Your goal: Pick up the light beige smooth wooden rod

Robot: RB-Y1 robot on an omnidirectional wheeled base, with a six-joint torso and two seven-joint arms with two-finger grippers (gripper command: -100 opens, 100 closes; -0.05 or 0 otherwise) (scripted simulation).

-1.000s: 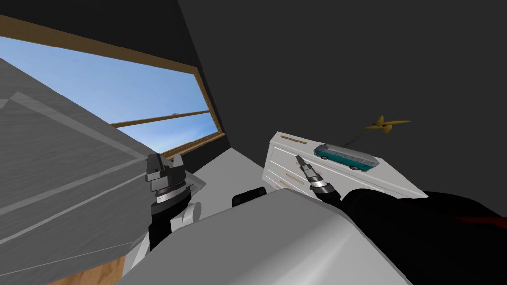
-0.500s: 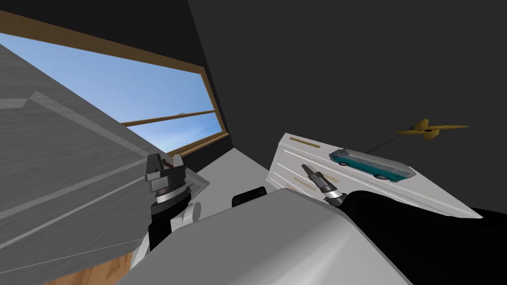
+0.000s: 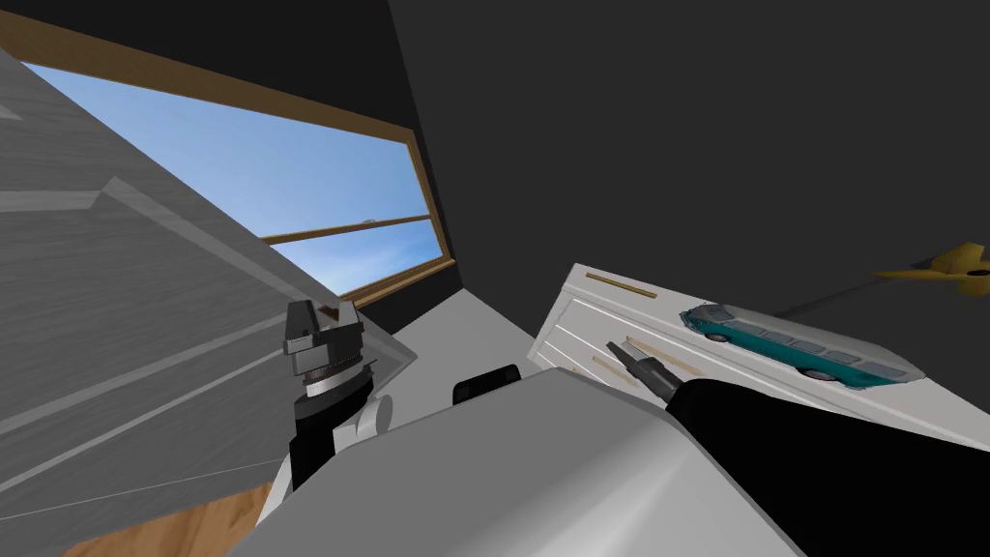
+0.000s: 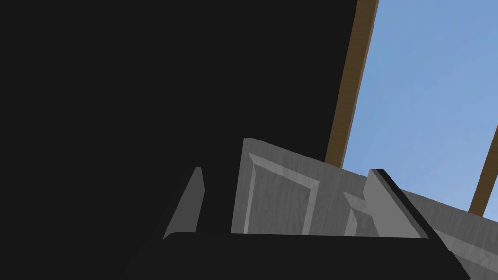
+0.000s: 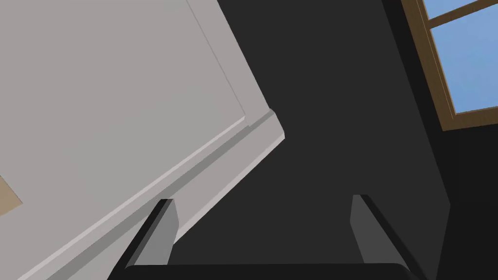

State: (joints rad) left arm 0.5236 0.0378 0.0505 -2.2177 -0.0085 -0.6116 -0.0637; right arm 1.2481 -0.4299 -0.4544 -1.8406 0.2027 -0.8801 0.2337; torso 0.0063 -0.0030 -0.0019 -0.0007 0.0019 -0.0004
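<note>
One light beige smooth wooden rod (image 3: 621, 285) lies flat on the white dresser (image 3: 667, 311), at the top's window-side end. Its long axis runs along the dresser's length, toward one teal toy bus (image 3: 798, 343). One yellow toy plane (image 3: 952, 266) is cut off at the edge. Two grippers: the right gripper (image 3: 615, 348) sits by the drawer fronts and the left gripper (image 3: 324, 324) by a grey panelled door (image 3: 135, 319). Both have fingers spread wide and empty.

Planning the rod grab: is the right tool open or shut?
Open: the right tool has its two fingers standing wide apart, gripping nothing, near the white dresser.
</note>
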